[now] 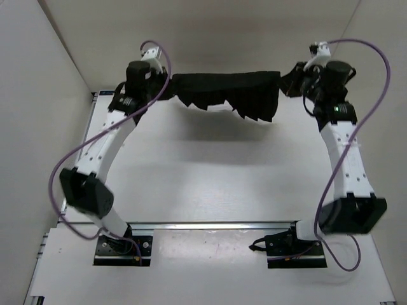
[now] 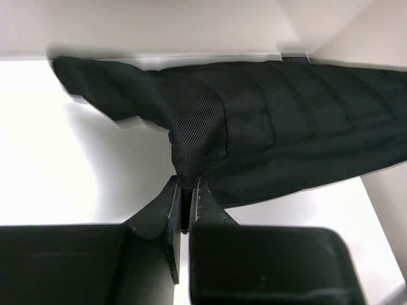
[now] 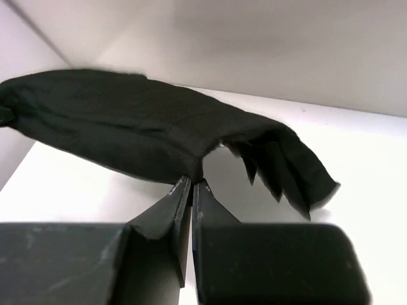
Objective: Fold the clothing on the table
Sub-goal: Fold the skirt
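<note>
Two pinches: the left gripper (image 2: 186, 190) and right gripper (image 3: 192, 185) each clamp the clothing (image 1: 232, 92); the top view shows it stretched between them above the far side of the table (image 1: 210, 178).

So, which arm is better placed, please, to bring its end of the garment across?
Marginally the right: left gripper and right gripper each pinch an end of the pleated garment, but more fabric hangs near the right.

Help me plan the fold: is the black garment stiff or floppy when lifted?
Likely floppy: the clothing sags between the left gripper and right gripper, hem hanging in loose pleats. Probably light: small pinches carry it.
</note>
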